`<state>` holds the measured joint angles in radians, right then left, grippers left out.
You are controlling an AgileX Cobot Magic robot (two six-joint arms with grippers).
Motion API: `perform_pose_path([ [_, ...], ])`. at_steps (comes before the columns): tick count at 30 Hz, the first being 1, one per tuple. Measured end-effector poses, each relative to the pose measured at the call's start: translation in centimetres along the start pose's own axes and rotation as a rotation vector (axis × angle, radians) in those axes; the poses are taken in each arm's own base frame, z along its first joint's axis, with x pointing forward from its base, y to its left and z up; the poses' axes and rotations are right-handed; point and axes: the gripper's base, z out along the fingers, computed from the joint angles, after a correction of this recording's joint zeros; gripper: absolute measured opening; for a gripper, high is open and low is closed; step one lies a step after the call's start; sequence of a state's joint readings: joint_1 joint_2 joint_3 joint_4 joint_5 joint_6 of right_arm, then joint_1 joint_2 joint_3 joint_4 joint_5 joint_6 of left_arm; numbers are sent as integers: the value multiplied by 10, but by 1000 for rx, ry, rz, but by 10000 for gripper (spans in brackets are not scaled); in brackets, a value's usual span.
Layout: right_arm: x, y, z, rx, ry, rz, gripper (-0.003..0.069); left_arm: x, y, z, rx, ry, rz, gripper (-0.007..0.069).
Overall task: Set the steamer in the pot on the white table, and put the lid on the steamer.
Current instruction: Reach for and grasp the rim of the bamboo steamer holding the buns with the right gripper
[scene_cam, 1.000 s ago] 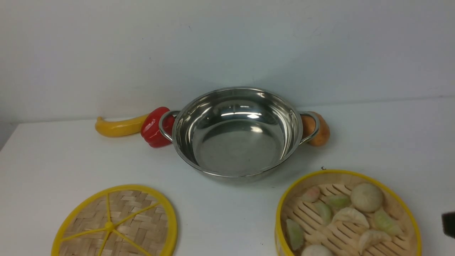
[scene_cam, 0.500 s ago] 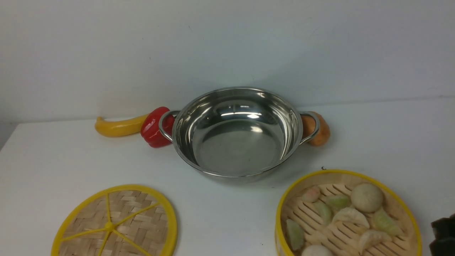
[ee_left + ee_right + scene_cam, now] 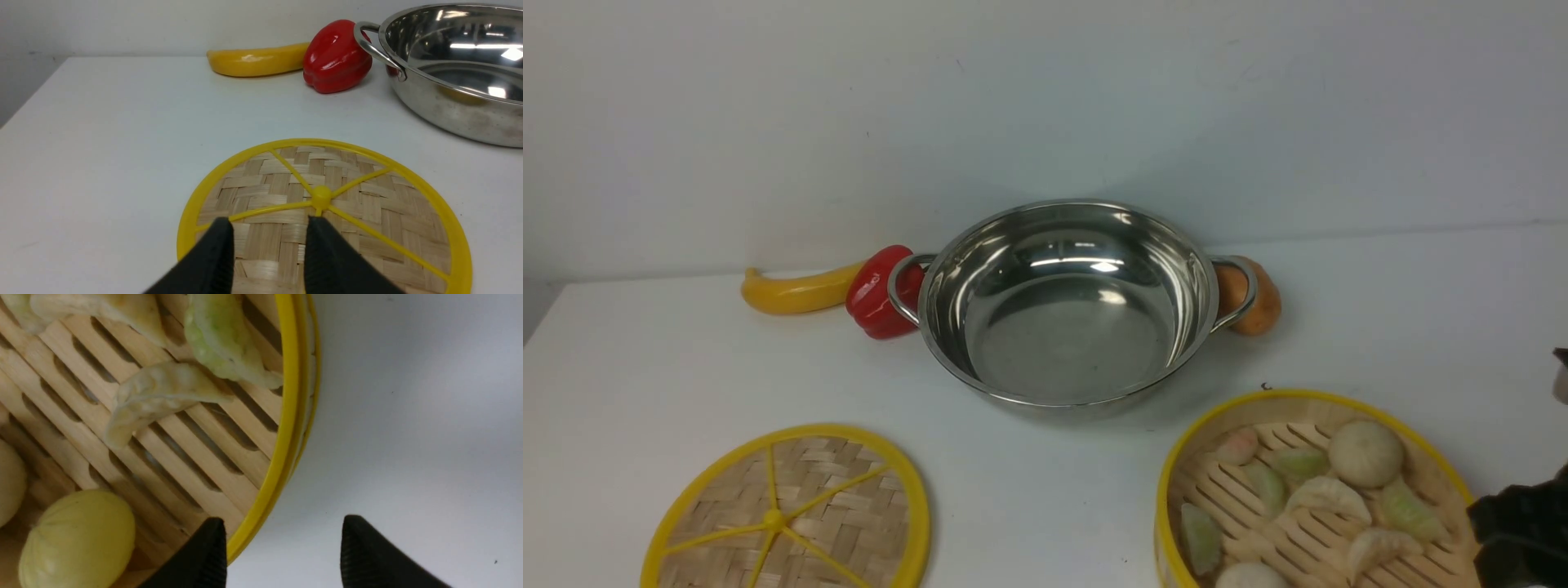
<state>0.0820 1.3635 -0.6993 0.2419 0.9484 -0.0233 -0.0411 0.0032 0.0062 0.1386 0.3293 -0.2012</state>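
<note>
The steamer [image 3: 1339,404], a bamboo basket with yellow rims and toy dumplings and buns, stands at the front right of the white table [image 3: 645,367]. My right gripper [image 3: 282,524] is open and straddles the steamer's rim [image 3: 288,396], one finger over the slats and one outside; it shows at the front view's right edge [image 3: 1519,527]. The steel pot [image 3: 1066,343] sits empty mid-table. The woven lid [image 3: 788,514] lies flat at the front left. My left gripper [image 3: 269,228] hovers part open in front of the lid [image 3: 367,204].
A yellow banana [image 3: 796,291] and a red pepper [image 3: 878,292] lie against the pot's left handle. A brown potato [image 3: 1258,306] sits behind the right handle. A pale wall stands close behind the pot. The table's left edge is near the lid.
My right gripper has come in from the right edge to the steamer's rim and its jaws have widened. The left gripper, pot, lid and steamer have not moved.
</note>
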Motion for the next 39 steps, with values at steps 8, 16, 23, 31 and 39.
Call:
perform_pose_path([
  [8,-8,1,10,-18,-27,-12,372,0,0,0,0,0,0,241],
  [16,-11,4,13,-54,-34,-5,347,0,0,0,0,0,0,241],
  [23,-14,1,29,-43,17,1,345,0,0,0,0,0,0,241],
  [31,-17,0,33,-39,9,4,298,0,0,0,0,0,0,241],
  [39,-17,0,33,-37,6,4,199,0,0,0,0,0,0,241],
])
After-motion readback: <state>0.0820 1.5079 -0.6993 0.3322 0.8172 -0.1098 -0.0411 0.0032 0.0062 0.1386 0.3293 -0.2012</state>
